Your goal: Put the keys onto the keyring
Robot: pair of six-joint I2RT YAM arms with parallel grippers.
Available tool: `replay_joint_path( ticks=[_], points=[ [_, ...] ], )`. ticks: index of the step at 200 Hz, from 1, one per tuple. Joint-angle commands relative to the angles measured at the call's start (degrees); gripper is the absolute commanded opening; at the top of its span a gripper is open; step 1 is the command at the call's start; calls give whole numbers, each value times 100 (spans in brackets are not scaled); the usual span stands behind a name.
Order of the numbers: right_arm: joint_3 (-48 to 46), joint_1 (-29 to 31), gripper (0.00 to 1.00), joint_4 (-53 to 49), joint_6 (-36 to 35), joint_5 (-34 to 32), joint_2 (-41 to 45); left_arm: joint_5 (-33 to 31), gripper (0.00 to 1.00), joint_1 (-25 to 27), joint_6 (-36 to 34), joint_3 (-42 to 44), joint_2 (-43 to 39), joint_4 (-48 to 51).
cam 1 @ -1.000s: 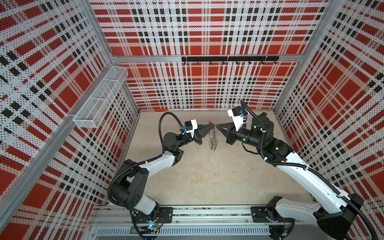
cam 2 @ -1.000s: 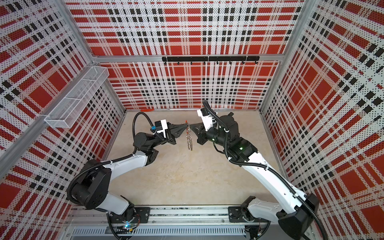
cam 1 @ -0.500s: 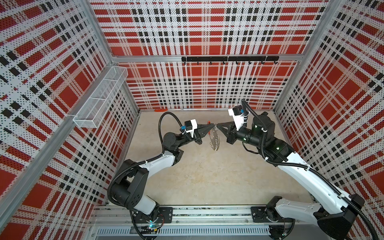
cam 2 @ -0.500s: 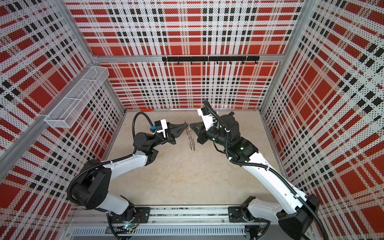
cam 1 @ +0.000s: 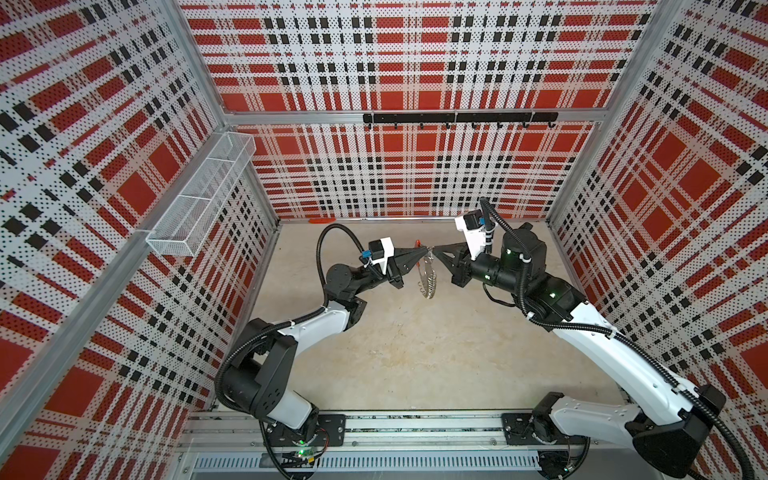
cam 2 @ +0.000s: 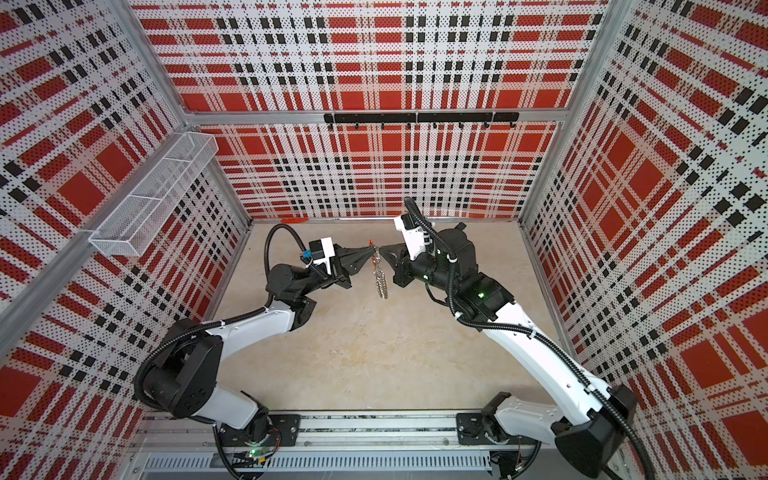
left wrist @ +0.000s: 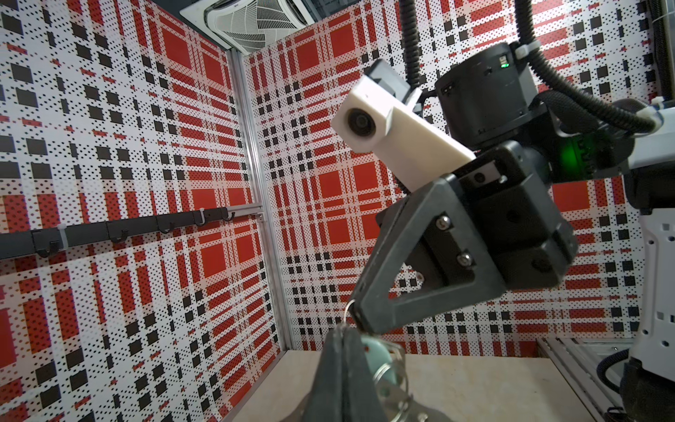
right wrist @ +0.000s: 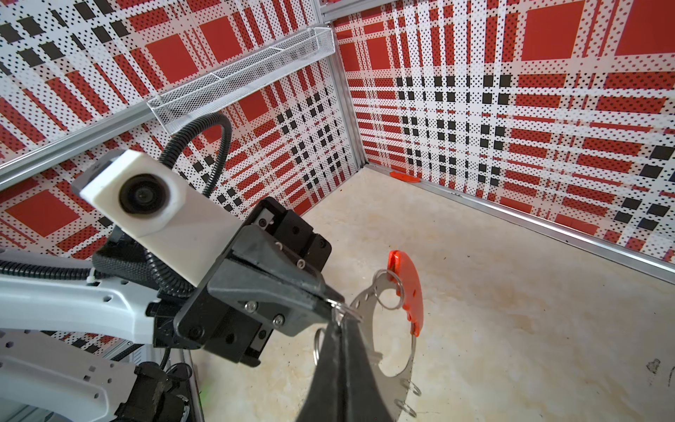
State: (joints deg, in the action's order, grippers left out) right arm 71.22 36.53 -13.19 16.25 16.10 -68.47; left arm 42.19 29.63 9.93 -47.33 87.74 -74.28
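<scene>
Above the middle of the floor my left gripper [cam 1: 424, 250] and right gripper [cam 1: 435, 252] meet tip to tip, both shut. In both top views the keyring [cam 1: 428, 279] hangs edge-on below that point. In the right wrist view it is a grey metal hoop [right wrist: 365, 301] with a red segment [right wrist: 407, 288] and small wire loops [right wrist: 389, 297]. Both pairs of tips pinch a small wire loop [right wrist: 343, 310] at its top. In the left wrist view the teal tag of the keys [left wrist: 380, 360] hangs just behind my left fingers [left wrist: 338, 369]. The key's metal blade is hidden.
A white wire basket [cam 1: 199, 199] is fixed to the left wall. A black hook rail [cam 1: 457, 118] runs along the back wall. An orange-red strip [cam 1: 322, 219] lies at the foot of the back wall. Patterned walls close in three sides.
</scene>
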Motion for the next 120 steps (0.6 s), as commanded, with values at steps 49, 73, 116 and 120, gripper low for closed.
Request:
replay_joint_path(
  ticks=[49, 73, 116, 120],
  points=[
    [168, -347, 0, -93, 397, -105, -190, 315, 0, 8, -15, -154, -65, -332],
    [144, -401, 0, -111, 472, 61, -211, 301, 0, 13, 29, -164, -56, -408],
    [96, -485, 0, -2, 624, 564, -155, 267, 0, 8, 249, -157, 22, -699],
    [96, -509, 0, 24, 652, 675, -165, 257, 0, 17, 287, -154, 38, -755]
  ],
)
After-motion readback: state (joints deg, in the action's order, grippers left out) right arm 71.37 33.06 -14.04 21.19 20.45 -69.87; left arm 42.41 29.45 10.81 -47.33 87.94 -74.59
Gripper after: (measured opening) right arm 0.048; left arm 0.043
